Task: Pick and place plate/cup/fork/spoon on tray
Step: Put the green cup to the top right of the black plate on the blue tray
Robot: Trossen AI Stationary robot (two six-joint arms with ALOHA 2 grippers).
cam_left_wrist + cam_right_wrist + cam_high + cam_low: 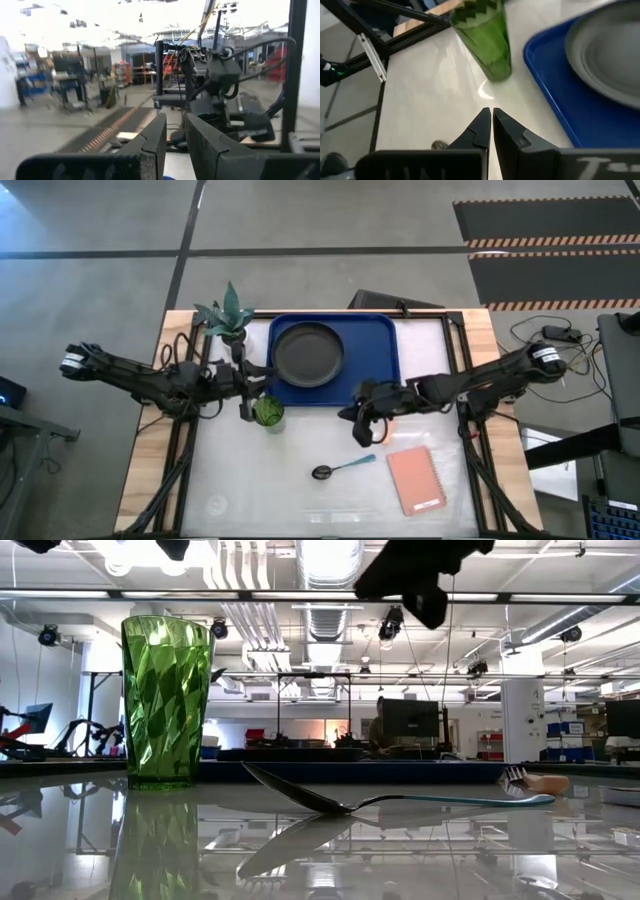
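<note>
The black plate (308, 353) lies on the blue tray (380, 380) at the table's far middle. The green cup (267, 412) stands upright on the table just off the tray's near left corner. The blue-handled spoon (340, 469) lies on the table nearer the front, resting on its bowl (290, 790). The orange-handled fork (535, 781) shows clearly only in the low view, lying on the table. My left gripper (265, 375) hovers by the tray's left edge, its fingers a narrow gap apart and empty. My right gripper (360, 430) is shut and empty above the table, between tray and spoon.
A pink notebook (415, 480) lies at the near right. A white pot with a green plant (228, 318) stands at the far left beside the tray. Bare table shows between the cup and the spoon.
</note>
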